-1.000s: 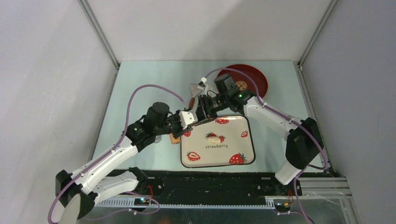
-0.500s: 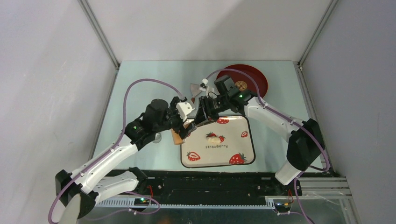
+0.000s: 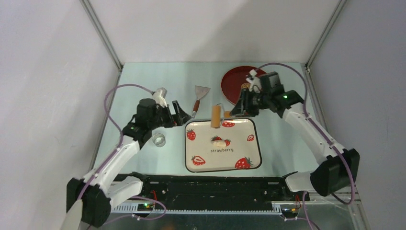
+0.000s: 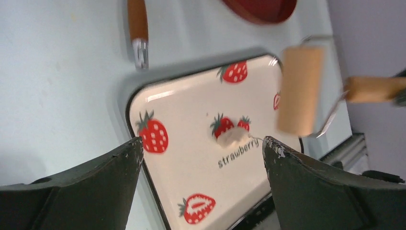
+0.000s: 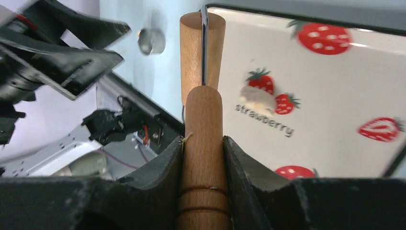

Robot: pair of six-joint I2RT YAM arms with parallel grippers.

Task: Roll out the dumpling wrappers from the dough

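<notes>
Over the far edge of the white strawberry-printed tray (image 3: 224, 162), the right gripper (image 5: 203, 143) clamps the small wooden roller (image 3: 216, 116) by its handle. The left gripper (image 4: 202, 146) gapes empty. Best to lower the barrel squarely onto the pale dough lump (image 3: 219, 142) mid-tray, pressing lightly.

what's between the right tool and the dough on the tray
In the right wrist view, the right tool holds the roller; between that and the dough is only bare printed tray.

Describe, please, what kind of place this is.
Probably a robotics test cell, not a real kitchen: plain grey walls in a metal frame enclose a table, and cooking props are there: a strawberry tray, a wooden roller and a red plate.
</notes>
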